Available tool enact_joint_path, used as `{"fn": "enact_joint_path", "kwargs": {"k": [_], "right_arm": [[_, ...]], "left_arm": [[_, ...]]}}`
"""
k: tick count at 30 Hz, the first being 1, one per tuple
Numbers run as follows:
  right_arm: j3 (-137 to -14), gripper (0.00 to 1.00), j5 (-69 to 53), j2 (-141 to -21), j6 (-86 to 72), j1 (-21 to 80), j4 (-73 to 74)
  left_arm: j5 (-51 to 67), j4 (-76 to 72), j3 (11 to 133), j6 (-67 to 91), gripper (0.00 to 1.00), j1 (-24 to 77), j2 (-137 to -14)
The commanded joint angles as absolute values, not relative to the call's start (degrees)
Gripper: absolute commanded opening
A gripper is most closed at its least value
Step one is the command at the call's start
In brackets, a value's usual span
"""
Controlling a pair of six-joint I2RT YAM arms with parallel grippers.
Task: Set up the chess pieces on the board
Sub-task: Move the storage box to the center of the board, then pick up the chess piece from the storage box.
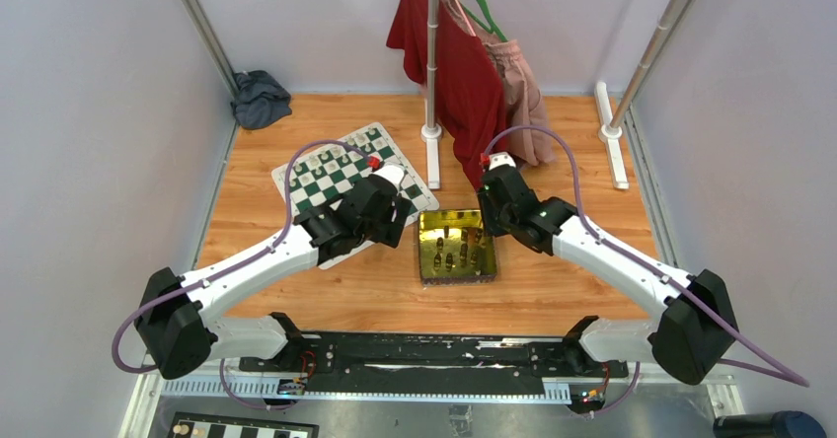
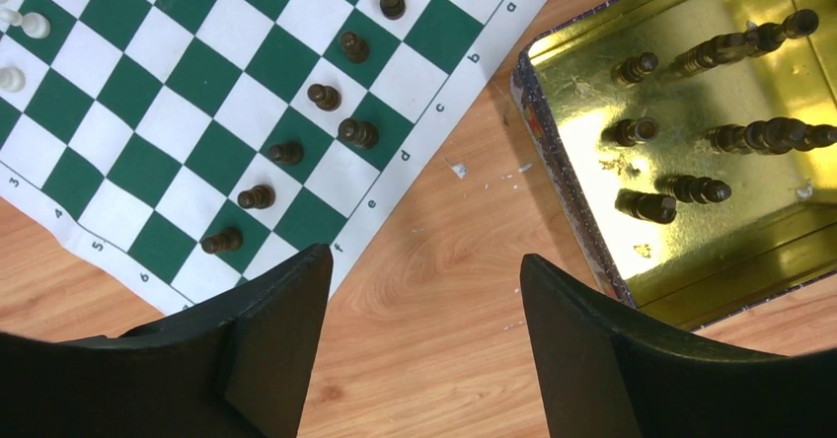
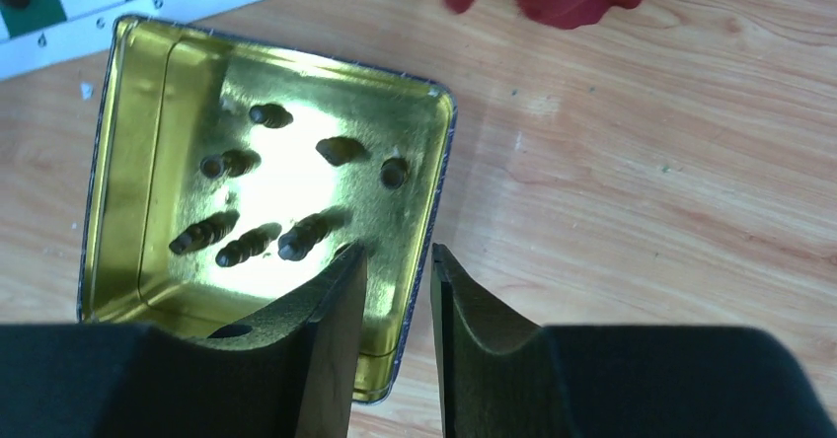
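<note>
The board (image 1: 336, 177) lies at the back left, with dark brown chess pieces (image 2: 324, 96) in a diagonal row on it and cream-white pieces (image 2: 35, 26) at its far side. More dark pieces (image 2: 646, 204) lie and stand in the gold tin (image 1: 422, 246); they also show in the right wrist view (image 3: 341, 149). My left gripper (image 2: 426, 260) is open wide and empty over bare wood between the board (image 2: 188, 73) and the tin (image 2: 582, 83). My right gripper (image 3: 398, 251) has its jaws narrowly apart astride the tin's right wall (image 3: 449, 162), holding no piece.
A red shirt (image 1: 454, 63) and a pink garment (image 1: 518, 83) hang on a rack whose pole foot (image 1: 431, 132) stands just right of the board. A dark cloth (image 1: 260, 98) lies in the back left corner. A frame post foot (image 1: 612, 132) stands at the back right.
</note>
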State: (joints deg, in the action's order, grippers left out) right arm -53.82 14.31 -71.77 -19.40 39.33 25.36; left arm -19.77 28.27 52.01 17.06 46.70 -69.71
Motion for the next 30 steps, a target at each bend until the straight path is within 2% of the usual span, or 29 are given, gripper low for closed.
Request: {"fn": "enact_joint_path", "kwargs": {"k": [1,30], "right_arm": [[-51.3,0.35,12.2,-70.3,-16.5,42.5,28.2],[-55.4,0.36,5.1,-82.2,-12.9,47.5,23.7]], "left_arm": [[-20.7,27.0,54.2,16.2,0.75,47.3,-70.0],[-22.5,27.7,52.5,16.5,0.75,47.5,-67.1]]}}
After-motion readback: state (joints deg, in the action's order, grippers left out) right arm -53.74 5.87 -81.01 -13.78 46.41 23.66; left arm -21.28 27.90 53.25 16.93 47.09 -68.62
